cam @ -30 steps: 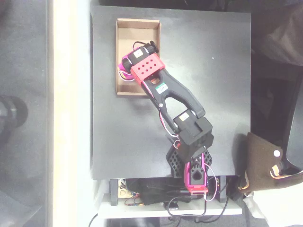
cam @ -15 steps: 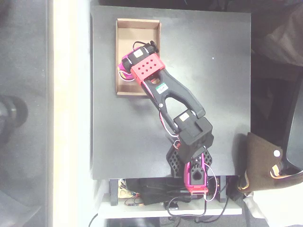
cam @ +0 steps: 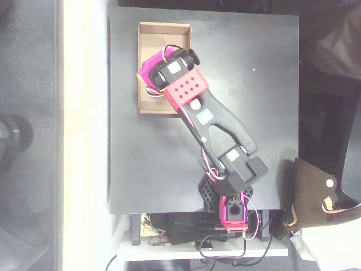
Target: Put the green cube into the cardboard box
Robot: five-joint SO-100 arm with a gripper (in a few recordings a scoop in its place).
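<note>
tan cardboard box (cam: 163, 34) sits at the upper left of the black desk (cam: 254, 113), near its left and top edges, with wide bare desk to the right. the gripper (cam: 148, 76) hangs over the box's lower half; its jaws are hidden, so i cannot tell their state or see the green cube. a small label on the arm (cam: 217, 118) is unreadable.

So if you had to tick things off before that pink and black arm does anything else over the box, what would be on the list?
1. Arm's head above the cardboard box: ok, it hangs over the box's lower half.
2. Green cube located: cannot tell, the arm hides that part of the box.
3. Gripper open or shut: cannot tell, its fingers point away from the overhead camera.
4. Box flat on the black table: ok.
5. Table around the box free of obstacles: ok.
</note>
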